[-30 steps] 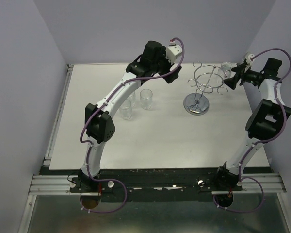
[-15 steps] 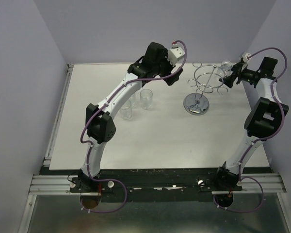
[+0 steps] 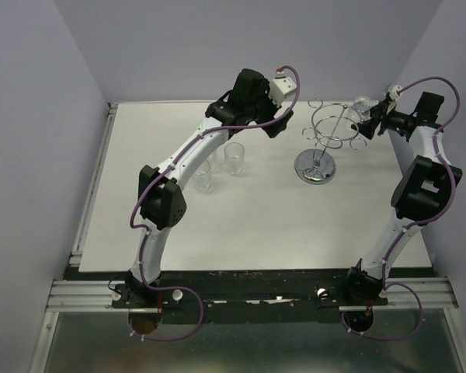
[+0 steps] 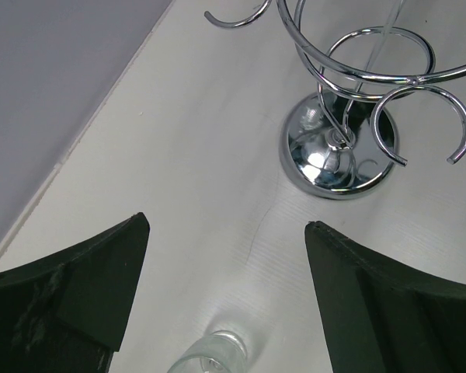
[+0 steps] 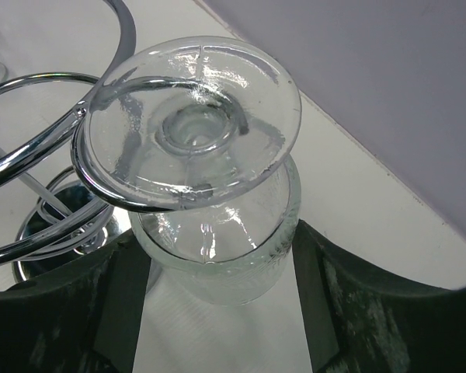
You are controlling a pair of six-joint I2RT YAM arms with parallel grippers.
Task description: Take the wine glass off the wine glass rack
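Note:
The wine glass (image 3: 363,105) hangs upside down by its foot in a hook of the chrome wine glass rack (image 3: 333,129) at the back right. In the right wrist view the clear wine glass (image 5: 210,148) fills the middle, its foot resting on the wire hook (image 5: 101,183). My right gripper (image 5: 217,229) has a finger against each side of the bowl, shut on it. My left gripper (image 4: 227,233) hovers open and empty left of the rack, whose mirrored base (image 4: 338,155) lies ahead of it.
Three short clear glasses (image 3: 234,158) stand on the white table left of the rack, under my left arm. One of them (image 4: 213,353) shows below the left fingers. The back wall (image 3: 217,47) is close behind the rack, and the right wall is beside my right arm.
My right gripper moved in toward the hanging glass and its fingers closed in against the bowl. The left arm shifted only slightly.

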